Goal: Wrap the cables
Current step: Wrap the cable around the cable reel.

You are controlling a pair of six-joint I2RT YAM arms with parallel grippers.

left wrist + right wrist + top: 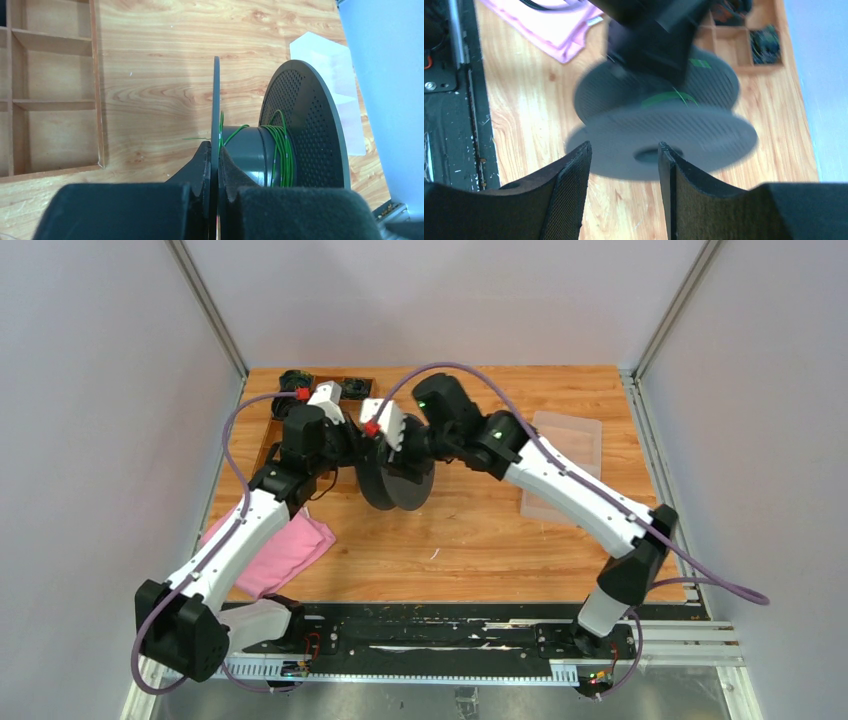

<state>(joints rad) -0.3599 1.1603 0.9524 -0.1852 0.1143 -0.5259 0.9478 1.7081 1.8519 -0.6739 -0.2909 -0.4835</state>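
Holding tool: left gripper (214, 150) is clenched on one flange of the spool (305, 125).
Right gripper (624, 147): jaws are parted, nothing grasped.
Cables (282, 150): green wire is wound round the hub.

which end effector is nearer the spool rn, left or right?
Left. The left end effector is clamped on one flange of the spool. The right end effector is open, facing the other flange's flat side, apparently not touching.

Pink cloth (288, 552) front-left; wooden tray (98, 90) back-left; clear plastic (575, 455) right.
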